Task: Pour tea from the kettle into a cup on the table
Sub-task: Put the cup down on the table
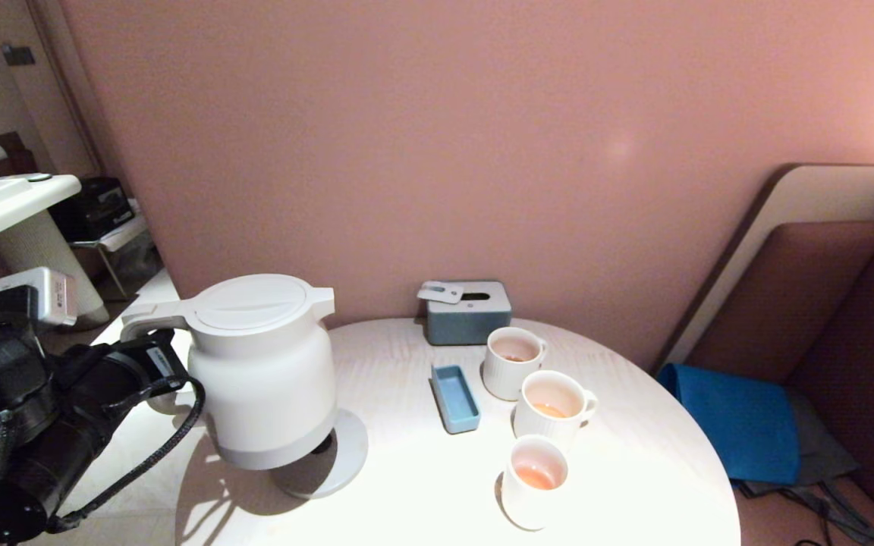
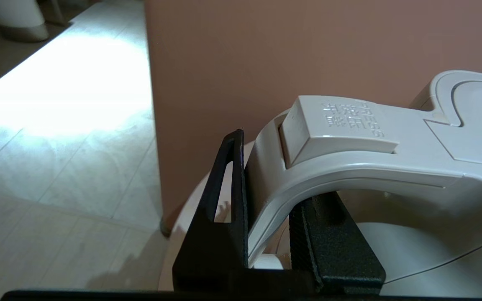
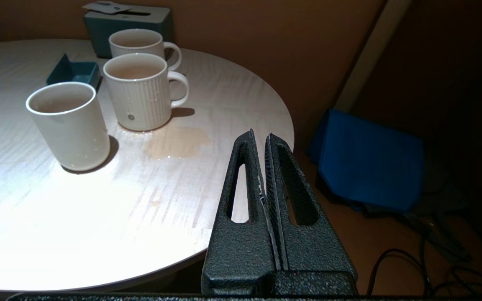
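Observation:
The white kettle (image 1: 262,371) hangs upright at the left side of the round table (image 1: 407,508), just above its flat grey base (image 1: 342,455). My left gripper (image 1: 166,369) is shut on the kettle's loop handle (image 2: 349,167), one finger (image 2: 224,209) outside the loop and one inside. Three white cups stand in a row to the right: far (image 1: 513,362), middle (image 1: 554,409), near (image 1: 534,481). A little pale orange tea (image 1: 536,477) lies in each. My right gripper (image 3: 260,138) is shut and empty off the table's right edge.
A small blue tray (image 1: 456,398) lies between kettle and cups. A grey-blue tissue box (image 1: 467,312) stands by the pink wall. A pale tea puddle (image 3: 176,142) wets the table near the middle cup (image 3: 138,90). A blue bag (image 1: 740,421) lies on the right.

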{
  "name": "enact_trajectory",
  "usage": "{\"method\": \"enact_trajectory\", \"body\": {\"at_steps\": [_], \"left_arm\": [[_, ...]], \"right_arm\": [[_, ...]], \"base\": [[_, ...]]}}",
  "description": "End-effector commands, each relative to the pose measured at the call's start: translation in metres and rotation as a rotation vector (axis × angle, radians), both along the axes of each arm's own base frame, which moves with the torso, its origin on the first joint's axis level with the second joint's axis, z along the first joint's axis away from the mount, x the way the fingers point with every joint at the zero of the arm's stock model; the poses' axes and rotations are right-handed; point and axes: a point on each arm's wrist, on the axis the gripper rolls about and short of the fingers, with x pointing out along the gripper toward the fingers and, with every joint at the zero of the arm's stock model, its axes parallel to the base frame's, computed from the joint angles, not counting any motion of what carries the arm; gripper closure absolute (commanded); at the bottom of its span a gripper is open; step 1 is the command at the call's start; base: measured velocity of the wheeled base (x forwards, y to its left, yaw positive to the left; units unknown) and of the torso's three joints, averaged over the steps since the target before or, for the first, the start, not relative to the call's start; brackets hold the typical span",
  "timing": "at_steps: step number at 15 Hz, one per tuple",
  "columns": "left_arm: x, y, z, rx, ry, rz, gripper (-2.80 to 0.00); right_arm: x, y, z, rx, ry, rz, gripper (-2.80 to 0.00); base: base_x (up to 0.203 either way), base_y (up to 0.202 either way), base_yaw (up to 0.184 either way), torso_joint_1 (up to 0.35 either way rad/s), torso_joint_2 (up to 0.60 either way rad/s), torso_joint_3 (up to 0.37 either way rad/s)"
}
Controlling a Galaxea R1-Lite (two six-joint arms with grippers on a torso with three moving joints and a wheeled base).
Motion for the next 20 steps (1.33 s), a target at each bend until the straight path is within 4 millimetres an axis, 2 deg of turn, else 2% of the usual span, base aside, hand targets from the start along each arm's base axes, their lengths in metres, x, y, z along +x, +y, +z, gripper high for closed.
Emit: {"method": "enact_trajectory", "body": {"at_steps": [1,5,12,20], "left_arm": [[0.023,-0.002,-0.025,0.025,0.085,0.013,0.0],[0.045,-0.008,-0.048,0.056,0.099,-0.032,0.0],[0.058,-0.011,-0.069,0.058,0.162,-0.046,0.0],[0.078,-0.016,-0.08,0.047,0.14,-0.044,0.0]], "right_arm": [[0.0,0.0,0.0,0.0,0.001,0.001,0.0],[0.0,0.0,0.0,0.0,0.001,0.001,0.0],[0.0,0.0,0.0,0.0,0.001,0.001,0.0],[0.0,0.0,0.0,0.0,0.001,0.001,0.0]], "base": [[0.0,0.0,0.0,0.0,0.0,0.0],[0.0,0.0,0.0,0.0,0.0,0.0],[0.0,0.0,0.0,0.0,0.0,0.0],[0.0,0.0,0.0,0.0,0.0,0.0]]}}
